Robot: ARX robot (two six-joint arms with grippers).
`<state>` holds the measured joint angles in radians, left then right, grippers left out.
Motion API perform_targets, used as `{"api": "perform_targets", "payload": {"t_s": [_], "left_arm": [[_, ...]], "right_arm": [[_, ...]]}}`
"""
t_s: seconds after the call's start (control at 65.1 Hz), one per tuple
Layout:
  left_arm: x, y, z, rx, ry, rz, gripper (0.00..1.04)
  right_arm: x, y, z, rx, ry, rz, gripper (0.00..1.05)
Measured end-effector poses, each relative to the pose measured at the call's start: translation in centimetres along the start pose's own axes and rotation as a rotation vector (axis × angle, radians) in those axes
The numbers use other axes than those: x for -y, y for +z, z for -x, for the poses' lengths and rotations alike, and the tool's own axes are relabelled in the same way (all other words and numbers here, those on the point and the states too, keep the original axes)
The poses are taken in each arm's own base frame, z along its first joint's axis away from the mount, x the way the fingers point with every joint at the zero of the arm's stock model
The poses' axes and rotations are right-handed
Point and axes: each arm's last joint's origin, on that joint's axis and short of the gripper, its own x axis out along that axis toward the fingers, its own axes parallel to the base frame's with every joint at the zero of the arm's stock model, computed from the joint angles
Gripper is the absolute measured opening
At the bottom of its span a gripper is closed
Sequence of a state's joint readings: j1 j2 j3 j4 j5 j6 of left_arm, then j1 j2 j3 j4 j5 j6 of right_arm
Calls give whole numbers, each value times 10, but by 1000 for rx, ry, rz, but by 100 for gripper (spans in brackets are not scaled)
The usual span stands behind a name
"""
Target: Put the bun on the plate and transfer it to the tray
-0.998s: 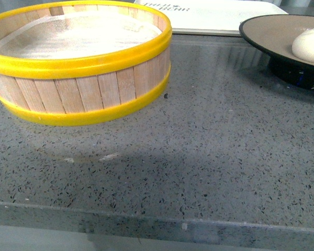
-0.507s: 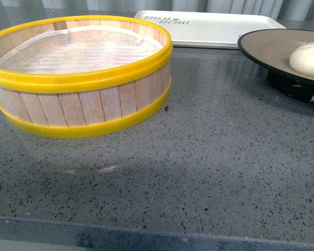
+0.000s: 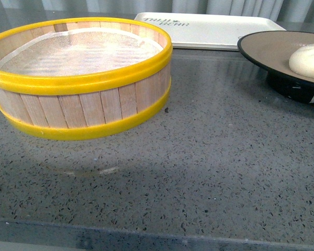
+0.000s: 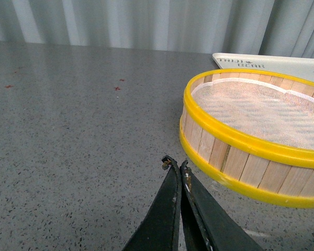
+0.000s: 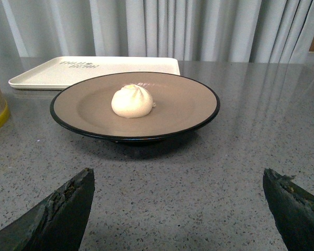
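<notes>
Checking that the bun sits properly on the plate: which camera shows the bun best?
The right wrist view: the bun shows whole, resting near the middle of the plate. The front view catches it only at the picture's right edge, partly cut off. The left wrist view does not show it.

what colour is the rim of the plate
Black, ringing the grey-brown face of the plate; the right wrist view shows it best.

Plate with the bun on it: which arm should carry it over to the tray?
Right. The right end effector is open and faces the plate, with the bun already on it and the tray just beyond. The left end effector is shut beside the steamer basket.
</notes>
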<state>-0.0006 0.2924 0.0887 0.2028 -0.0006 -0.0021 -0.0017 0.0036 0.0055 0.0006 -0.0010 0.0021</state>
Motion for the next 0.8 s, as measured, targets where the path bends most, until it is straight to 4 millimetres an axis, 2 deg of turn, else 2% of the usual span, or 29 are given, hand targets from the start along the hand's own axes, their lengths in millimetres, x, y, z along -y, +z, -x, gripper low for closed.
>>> {"api": "perform_targets", "payload": {"t_s": [0.476,0.553,0.799], "left_arm": [[0,-13,8,2,0,0,4],[0,-20,15,-23,0,-2,4],[0,-16,20,23,0,0,4]], "right_arm": [[0,0,0,0,0,0,96],[0,0,0,0,0,0,96],[0,0,0,0,0,0,96]]}}
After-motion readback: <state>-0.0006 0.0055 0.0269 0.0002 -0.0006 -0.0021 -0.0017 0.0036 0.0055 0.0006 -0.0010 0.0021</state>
